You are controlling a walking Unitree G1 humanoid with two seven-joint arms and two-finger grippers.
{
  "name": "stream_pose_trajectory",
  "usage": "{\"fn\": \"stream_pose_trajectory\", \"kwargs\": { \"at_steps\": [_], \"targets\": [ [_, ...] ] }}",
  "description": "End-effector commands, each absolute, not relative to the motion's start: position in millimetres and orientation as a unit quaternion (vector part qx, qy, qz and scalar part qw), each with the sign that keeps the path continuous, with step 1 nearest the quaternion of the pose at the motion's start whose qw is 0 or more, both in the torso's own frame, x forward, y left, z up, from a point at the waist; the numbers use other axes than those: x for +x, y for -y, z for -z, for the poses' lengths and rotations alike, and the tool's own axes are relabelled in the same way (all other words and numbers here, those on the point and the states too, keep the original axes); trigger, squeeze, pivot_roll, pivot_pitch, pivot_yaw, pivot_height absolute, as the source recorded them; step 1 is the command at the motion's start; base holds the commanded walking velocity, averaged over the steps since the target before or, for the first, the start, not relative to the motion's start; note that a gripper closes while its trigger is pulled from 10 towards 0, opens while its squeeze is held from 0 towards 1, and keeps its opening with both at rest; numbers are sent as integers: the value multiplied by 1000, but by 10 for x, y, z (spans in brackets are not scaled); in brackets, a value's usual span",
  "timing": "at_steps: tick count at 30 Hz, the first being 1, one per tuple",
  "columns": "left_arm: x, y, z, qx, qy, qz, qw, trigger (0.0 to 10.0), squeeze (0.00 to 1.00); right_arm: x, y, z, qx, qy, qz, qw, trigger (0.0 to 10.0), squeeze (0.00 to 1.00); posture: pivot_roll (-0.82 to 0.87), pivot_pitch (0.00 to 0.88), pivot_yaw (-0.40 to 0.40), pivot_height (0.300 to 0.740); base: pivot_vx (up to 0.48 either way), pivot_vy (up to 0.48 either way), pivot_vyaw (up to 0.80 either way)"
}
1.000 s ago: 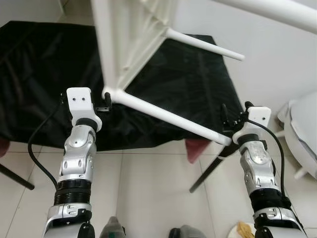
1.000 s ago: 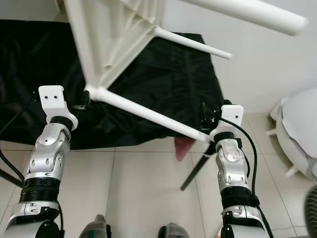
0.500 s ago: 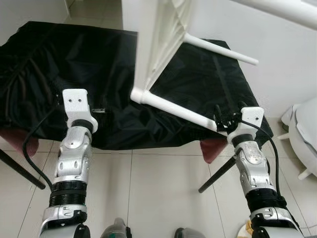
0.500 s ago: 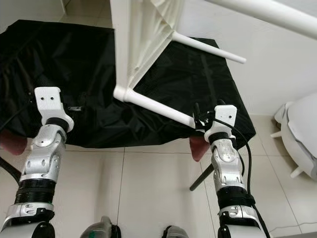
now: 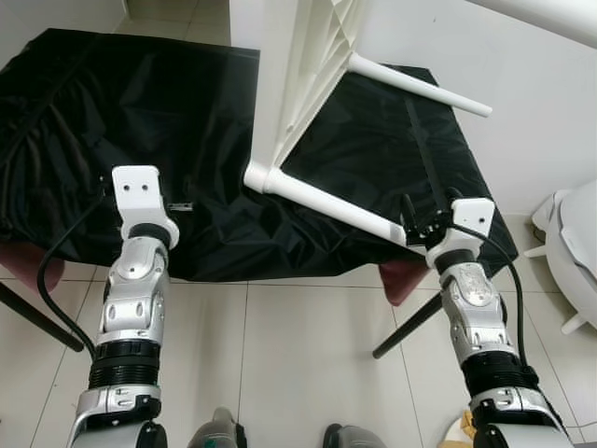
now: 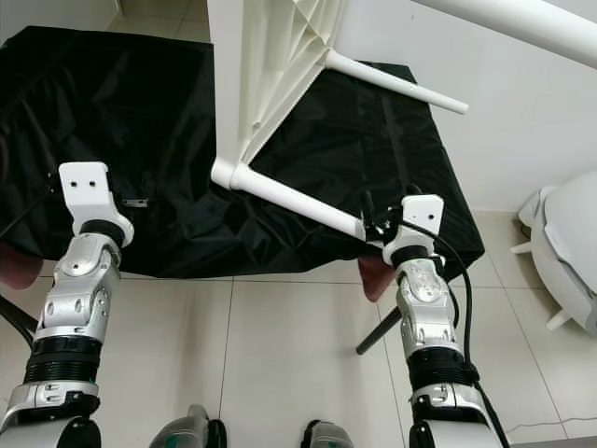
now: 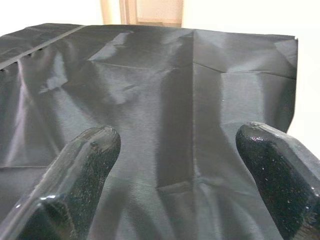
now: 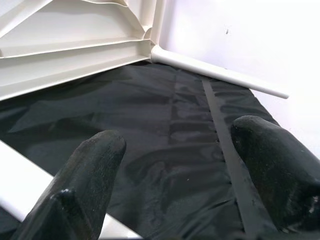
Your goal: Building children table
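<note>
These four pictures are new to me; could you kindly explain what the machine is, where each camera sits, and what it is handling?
It is a humanoid robot with two silver arms, each ending in two black fingers. The two wide pictures come from its head, looking down. The other two come from cameras on its wrists, looking along the fingers.

Before it is a surface draped in black cloth. A white children's table stands tipped on its side there, legs sticking out.

The right gripper is at the end of the near leg, fingers open. The left gripper hovers open over the cloth, holding nothing.
</note>
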State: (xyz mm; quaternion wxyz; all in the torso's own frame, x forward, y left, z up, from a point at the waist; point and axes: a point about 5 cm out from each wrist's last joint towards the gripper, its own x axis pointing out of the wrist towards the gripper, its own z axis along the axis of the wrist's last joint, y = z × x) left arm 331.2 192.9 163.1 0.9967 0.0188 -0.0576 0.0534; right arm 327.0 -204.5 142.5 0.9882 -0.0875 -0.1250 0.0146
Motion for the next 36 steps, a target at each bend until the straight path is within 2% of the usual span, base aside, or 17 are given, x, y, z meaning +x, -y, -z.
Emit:
{"fn": "stream_pose_trajectory", "kwargs": {
  "at_steps": [1,17,18,26,32,33,36],
  "targets": [
    [3299,-1924,-1608,23,57,-53,997,10000,0,3272,2072,-1408,-96,121,-16,988,10000,0,57,23,-49,740,0,0,0],
    [3295,-1919,-1695,24,73,-14,997,10000,0,3306,2083,-1441,-90,122,-26,988,10000,0,62,1,-50,740,0,0,0],
    [3292,-1925,-1710,17,75,-14,997,10000,1000,3300,2082,-1450,-78,127,-31,988,10000,1000,64,7,-49,740,0,0,0],
    [3255,-1940,-1734,5,87,-11,996,10000,1000,3277,2092,-1447,-65,132,-32,989,10000,1000,67,23,-50,740,0,0,0],
    [3259,-1933,-1727,41,76,-7,996,10000,1000,3304,2090,-1451,-82,126,-28,988,10000,1000,70,27,-51,740,0,0,0],
    [3260,-1926,-1742,50,80,-1,996,10000,0,3312,2086,-1461,-87,127,-32,988,10000,0,69,29,-52,740,0,0,0],
    [3270,-1901,-1787,59,89,23,994,10000,0,3327,2085,-1503,-94,134,-42,986,10000,0,68,31,-54,740,0,0,0]
  ]
}}
